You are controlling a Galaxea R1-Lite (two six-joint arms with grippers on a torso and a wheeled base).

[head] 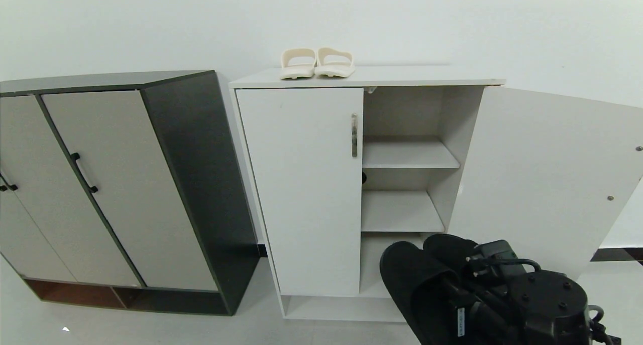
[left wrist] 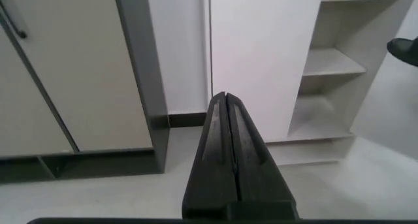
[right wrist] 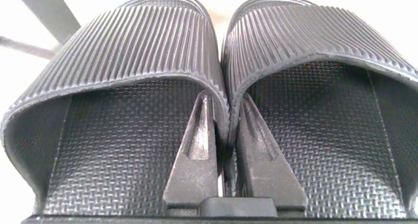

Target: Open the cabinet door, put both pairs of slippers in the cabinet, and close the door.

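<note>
While our right gripper (right wrist: 228, 155) pinches the black slippers (right wrist: 150, 61) by their touching inner edges, one finger inside each, we face the white cabinet (head: 301, 184) ahead of those fingers, its right door (head: 542, 174) open; cream slippers (head: 317, 63) sit on its top; our left gripper (left wrist: 226, 145) has its fingers pressed together, a dark cabinet (head: 196, 184) beyond them; the arm's label (head: 461, 321) is too small to read.
</note>
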